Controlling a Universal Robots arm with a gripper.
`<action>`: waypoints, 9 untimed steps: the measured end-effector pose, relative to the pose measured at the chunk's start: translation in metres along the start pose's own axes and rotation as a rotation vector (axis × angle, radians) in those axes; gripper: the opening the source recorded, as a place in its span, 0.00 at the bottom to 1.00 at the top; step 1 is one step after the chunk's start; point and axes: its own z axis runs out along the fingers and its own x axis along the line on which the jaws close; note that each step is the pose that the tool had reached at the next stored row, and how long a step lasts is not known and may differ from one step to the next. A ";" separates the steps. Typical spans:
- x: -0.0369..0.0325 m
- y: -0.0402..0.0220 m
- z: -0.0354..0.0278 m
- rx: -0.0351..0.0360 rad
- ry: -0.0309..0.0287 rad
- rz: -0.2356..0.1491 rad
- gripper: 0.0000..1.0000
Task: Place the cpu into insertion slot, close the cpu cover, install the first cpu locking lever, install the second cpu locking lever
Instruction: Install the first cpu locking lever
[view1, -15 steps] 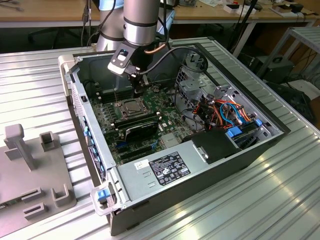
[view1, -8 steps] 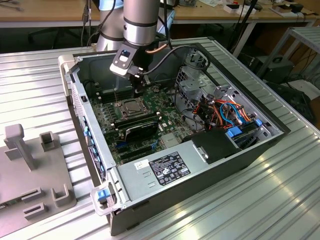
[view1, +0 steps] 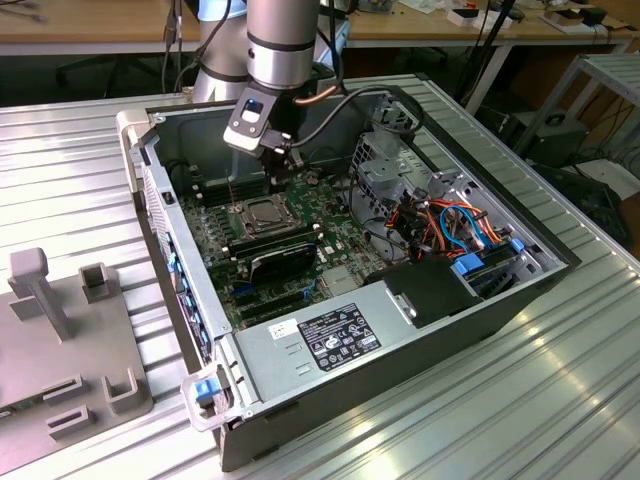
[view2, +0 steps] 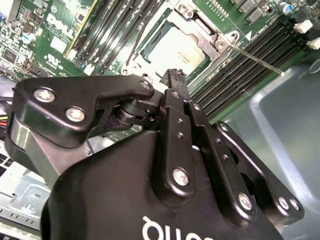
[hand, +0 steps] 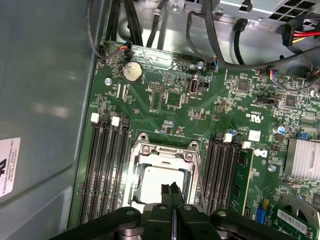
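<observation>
**Open computer case (view1: 480, 330) on a ribbed metal tabletop (view1: 560, 400).** The dark sheet-metal case holds a green motherboard (hand: 200, 105) carrying long black memory slots (hand: 107, 165) and a round silver coin cell (hand: 132, 71).

The cpu (hand: 159, 176), a flat square with a matte silver-grey top, lies in the insertion slot (view1: 262, 214) between the memory banks. The cpu cover (hand: 165, 150), a thin silver-tan frame, lies flat over it, and the chip shows through its square window. In the second wrist view, a thin bare-metal lever rod (view2: 256, 60) juts from one corner of the socket, out over the memory slots.

The grey cylindrical arm (view1: 280, 45) points straight down into the case. Its black gripper (hand: 172, 189) hangs just above the cpu with its fingers pressed together and nothing between them.
</observation>
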 end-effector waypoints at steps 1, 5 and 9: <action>0.0000 0.0000 -0.0004 -0.0001 0.0001 -0.001 0.11; 0.0000 -0.0002 -0.0007 -0.0026 0.0013 -0.036 0.11; 0.0001 -0.0003 -0.0006 -0.0082 0.0043 -0.109 0.11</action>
